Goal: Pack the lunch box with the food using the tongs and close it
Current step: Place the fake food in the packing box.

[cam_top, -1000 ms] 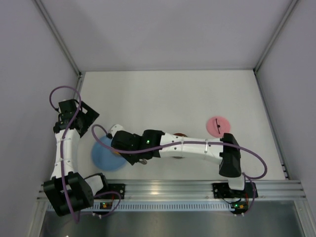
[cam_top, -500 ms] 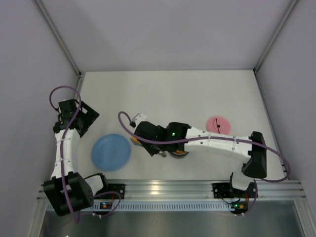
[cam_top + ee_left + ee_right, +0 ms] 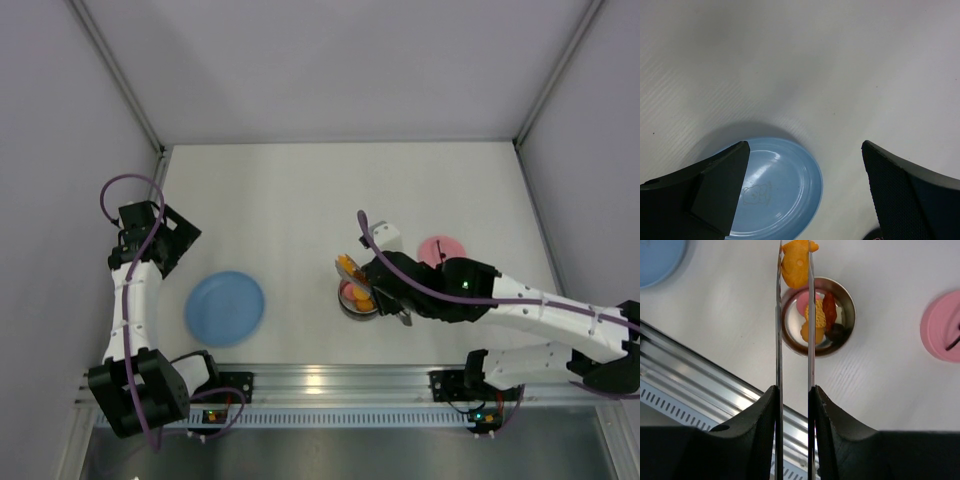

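Right wrist: tongs pinch orange piece, seemingly above steel lunch box.

This is looking like a robotics lab cell, not a home. A bare white counter is sitting boxed in by plain pale wall panels on metal struts. The left arm and right arm are standing bolted to a slotted aluminium rail, trailing purple cables.

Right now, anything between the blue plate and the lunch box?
No. Top view shows bare table between blue plate and lunch box.
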### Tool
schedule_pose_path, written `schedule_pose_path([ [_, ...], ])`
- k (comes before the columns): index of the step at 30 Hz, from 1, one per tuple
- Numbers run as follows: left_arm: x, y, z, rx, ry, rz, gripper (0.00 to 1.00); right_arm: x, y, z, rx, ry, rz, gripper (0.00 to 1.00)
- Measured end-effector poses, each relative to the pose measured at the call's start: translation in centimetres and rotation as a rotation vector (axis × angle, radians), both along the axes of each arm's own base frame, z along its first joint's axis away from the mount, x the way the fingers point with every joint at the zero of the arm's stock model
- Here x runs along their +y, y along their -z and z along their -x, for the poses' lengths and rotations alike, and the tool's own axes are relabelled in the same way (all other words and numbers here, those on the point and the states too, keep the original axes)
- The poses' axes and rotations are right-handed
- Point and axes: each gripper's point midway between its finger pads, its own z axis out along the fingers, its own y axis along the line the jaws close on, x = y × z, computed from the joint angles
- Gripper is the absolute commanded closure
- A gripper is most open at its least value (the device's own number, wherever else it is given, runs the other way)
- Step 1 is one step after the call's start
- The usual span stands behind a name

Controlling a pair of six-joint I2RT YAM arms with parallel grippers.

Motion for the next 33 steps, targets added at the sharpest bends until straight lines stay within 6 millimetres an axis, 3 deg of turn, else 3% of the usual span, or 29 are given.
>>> schedule_pose_path([
  [4,0.0,0.0,0.0,0.000,0.000,0.000,0.01,-2.7,1.4,0.9,0.031,0.051,0.025,0.72],
  [8,0.0,0.0,0.0,-0.001,0.000,0.001,0.01,-3.9,2.2,1.4,0.050,0.082,0.030,0.71],
  [33,-0.1,0.0,0.0,-0.002,0.003,0.003,0.01,-4.0,3.1,1.7,0.072,0.091,0.037,0.57],
])
